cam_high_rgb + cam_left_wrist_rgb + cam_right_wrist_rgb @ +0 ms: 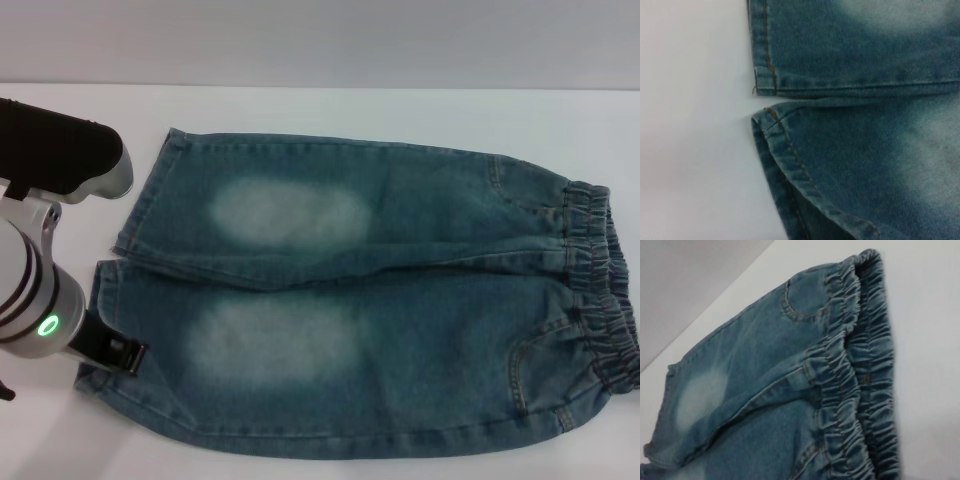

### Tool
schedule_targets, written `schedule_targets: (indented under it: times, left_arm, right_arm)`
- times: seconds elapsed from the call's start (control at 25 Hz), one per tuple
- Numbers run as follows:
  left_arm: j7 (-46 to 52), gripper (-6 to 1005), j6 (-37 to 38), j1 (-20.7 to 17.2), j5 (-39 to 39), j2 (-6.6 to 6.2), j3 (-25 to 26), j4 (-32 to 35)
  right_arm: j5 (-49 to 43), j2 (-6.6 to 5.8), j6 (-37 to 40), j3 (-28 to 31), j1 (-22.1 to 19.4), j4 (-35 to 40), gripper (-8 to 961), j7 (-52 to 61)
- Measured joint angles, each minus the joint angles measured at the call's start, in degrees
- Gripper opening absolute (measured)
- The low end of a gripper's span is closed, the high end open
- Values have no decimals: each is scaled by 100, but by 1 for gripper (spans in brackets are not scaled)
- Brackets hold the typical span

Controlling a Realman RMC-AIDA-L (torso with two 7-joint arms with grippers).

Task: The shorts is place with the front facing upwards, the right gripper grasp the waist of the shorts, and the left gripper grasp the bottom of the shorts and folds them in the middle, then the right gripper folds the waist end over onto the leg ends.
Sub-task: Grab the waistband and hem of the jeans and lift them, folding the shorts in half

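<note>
The blue denim shorts (380,300) lie mostly flat on the white table, front up, with pale faded patches on both thighs. The gathered elastic waist (600,290) is at the right, and the right wrist view looks down on this waistband (860,380). The two straight leg hems (125,215) are at the left. My left gripper (118,352) sits at the outer corner of the near leg's hem, holding the cloth up off the table. In the left wrist view the near leg's hem (785,155) lies just apart from the far leg's hem (762,50). The right gripper is out of view.
The white table (400,110) runs around the shorts on every side, with a grey wall behind it. The left arm's silver body with its green light ring (47,325) fills the lower left corner.
</note>
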State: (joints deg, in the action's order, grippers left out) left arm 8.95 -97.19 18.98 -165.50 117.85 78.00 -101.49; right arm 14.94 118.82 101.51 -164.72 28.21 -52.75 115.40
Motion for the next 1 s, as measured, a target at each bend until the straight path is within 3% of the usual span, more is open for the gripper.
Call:
schedule_targets:
  times: [1.0]
  left_arm:
    - [-94,18,-100,70,0,0,49,-7]
  right_arm:
    - [2,-23,-149,-87,145,425,497,-108]
